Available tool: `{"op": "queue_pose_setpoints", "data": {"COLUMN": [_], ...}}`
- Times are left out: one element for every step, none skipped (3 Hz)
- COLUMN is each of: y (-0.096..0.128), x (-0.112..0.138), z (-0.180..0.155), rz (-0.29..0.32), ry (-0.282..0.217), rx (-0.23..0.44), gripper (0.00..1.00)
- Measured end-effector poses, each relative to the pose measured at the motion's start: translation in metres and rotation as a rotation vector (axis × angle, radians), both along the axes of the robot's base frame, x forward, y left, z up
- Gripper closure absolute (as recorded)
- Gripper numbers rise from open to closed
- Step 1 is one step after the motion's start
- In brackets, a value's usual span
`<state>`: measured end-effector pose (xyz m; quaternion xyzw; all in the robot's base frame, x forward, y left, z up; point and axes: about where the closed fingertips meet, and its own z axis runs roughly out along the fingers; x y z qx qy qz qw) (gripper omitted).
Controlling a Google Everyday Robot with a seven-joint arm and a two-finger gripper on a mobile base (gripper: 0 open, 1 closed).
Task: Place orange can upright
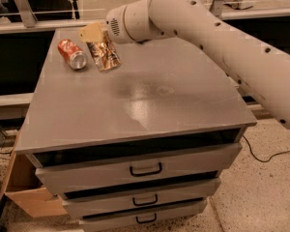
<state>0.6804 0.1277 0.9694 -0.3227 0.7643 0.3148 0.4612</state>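
Note:
The orange can (104, 56), pale golden-tan with mottled markings, hangs tilted in my gripper (97, 41) over the far left part of the grey cabinet top (150, 105). Its lower end is close to the surface; I cannot tell whether it touches. The gripper is shut on the can's upper end, with tan fingers (91, 32) showing above it. My white arm reaches in from the right.
A deeper red-orange can (71, 53) lies on its side just left of the held can. The cabinet has three drawers (145, 169) at the front. A cardboard box (26, 192) stands at the lower left, and a cable (266, 158) lies on the floor at the right.

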Motion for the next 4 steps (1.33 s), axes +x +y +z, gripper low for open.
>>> {"op": "queue_pose_setpoints", "data": {"y": [0.001, -0.003, -0.013, -0.022], "x": [-0.002, -0.003, -0.006, -0.01], "z": [-0.001, -0.012, -0.022, -0.028], "rz": [-0.012, -0.021, -0.008, 0.036], "ry": [-0.017, -0.06, -0.13, -0.205], "rx": [0.056, 0.135, 0.169, 0.185], "gripper": [1.0, 1.0, 1.0, 1.0]}}
